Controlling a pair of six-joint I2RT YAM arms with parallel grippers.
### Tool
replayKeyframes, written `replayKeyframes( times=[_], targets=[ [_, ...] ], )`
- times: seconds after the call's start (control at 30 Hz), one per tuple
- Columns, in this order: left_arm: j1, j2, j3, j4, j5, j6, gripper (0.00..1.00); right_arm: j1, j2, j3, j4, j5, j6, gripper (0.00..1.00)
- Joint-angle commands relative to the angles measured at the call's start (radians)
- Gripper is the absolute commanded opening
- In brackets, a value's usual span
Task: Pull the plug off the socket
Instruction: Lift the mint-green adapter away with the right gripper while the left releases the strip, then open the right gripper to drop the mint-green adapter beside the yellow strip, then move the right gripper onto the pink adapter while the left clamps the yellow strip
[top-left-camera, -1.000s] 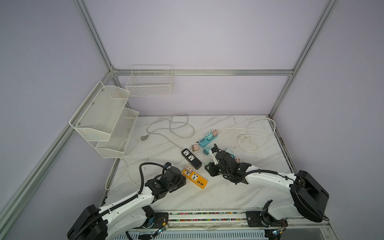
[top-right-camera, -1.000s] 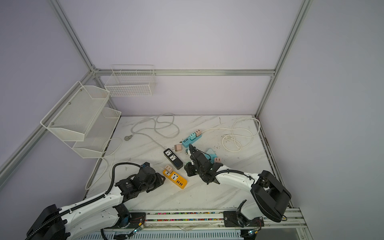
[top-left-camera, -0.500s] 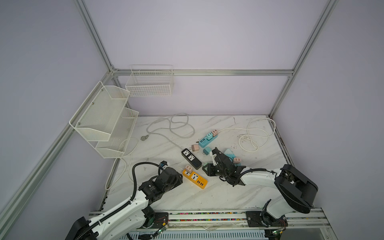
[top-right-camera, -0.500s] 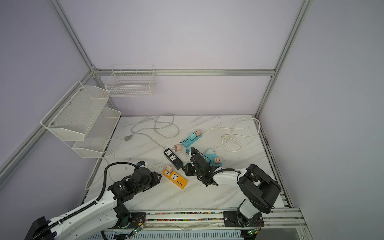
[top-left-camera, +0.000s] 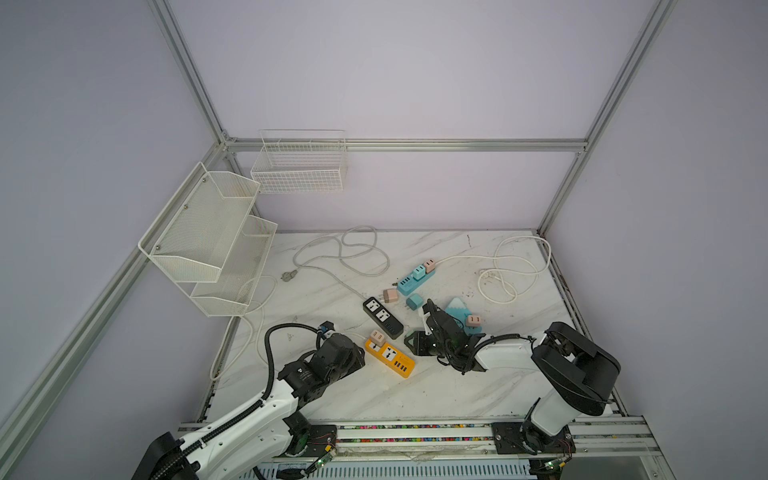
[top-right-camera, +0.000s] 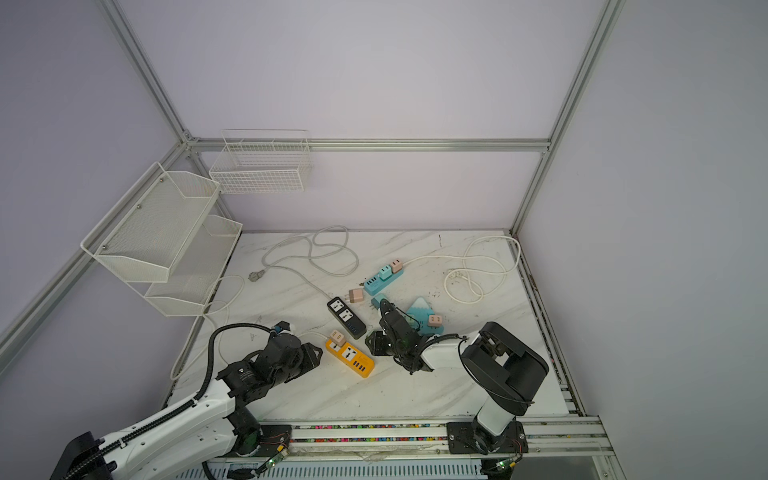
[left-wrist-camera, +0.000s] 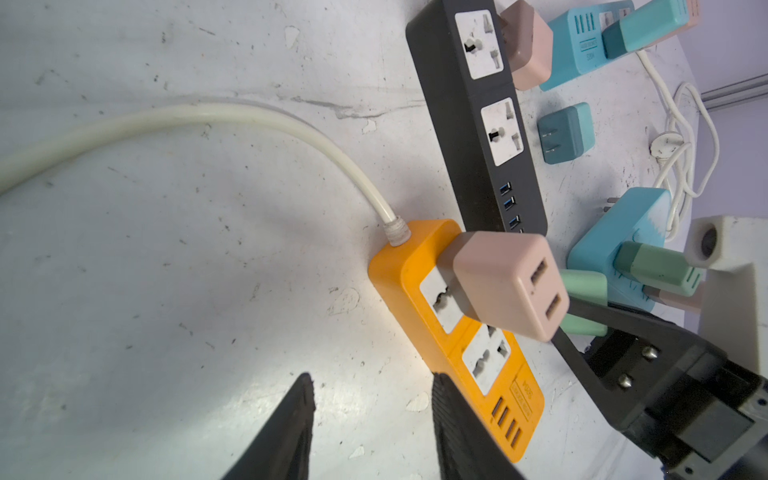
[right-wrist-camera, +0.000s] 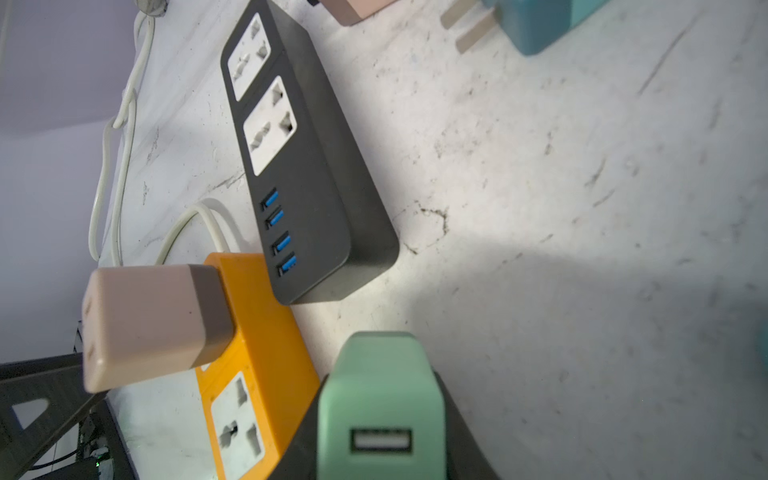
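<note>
White marble tabletop (top-left-camera: 374, 395) inside a lilac-walled frame; two arms reach in from the near rail. From the near left, the left arm lies low and slants toward the middle; the left end effector (left-wrist-camera: 370, 382) hovers with its fingers (left-wrist-camera: 305, 415) spread and nothing between them, just left of the orange power strip (top-left-camera: 390, 356).

The right arm folds its elbow high at the near right and lays its forearm low, pointing left. The right end effector (right-wrist-camera: 380, 415) holds a mint-green adapter (right-wrist-camera: 382, 374) between its fingers, just right of the strip's USB end (whether it touches the strip I cannot tell).

Seated upright in the orange strip's socket at the cable end is the pink plug (left-wrist-camera: 507, 282); the socket beside it is empty.

A black power strip (top-left-camera: 382, 318) lies just beyond, its near end close to the pink plug; a loose pink adapter (top-left-camera: 390, 296) and a loose teal adapter (top-left-camera: 414, 301) lie on the tabletop farther back. A blue strip (top-left-camera: 415, 279) with two plugs sits beyond them; a blue mountain-shaped socket block (top-left-camera: 459, 311) stands behind the right wrist. White cables (top-left-camera: 511, 270) loop across the far side; mesh racks (top-left-camera: 208, 237) hang on the left wall.
</note>
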Motion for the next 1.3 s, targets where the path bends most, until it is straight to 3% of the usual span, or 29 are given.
replayKeyframes(
  times=[0.0,0.3,0.83,1.27],
  targets=[
    [0.008,0.002,0.032,0.023,-0.009,0.02,0.47,-0.004,0.014,-0.005,0.031,0.018,0.013,0.1],
    [0.017,0.015,0.034,0.031,0.003,0.02,0.47,-0.003,0.017,-0.001,-0.005,0.042,0.007,0.23],
    [0.032,0.012,0.032,0.034,0.019,0.023,0.48,-0.003,-0.044,0.01,-0.125,0.108,-0.02,0.6],
    [0.05,-0.012,0.031,0.024,0.026,0.04,0.48,0.004,-0.156,0.051,-0.29,0.175,-0.076,0.74]
  ],
)
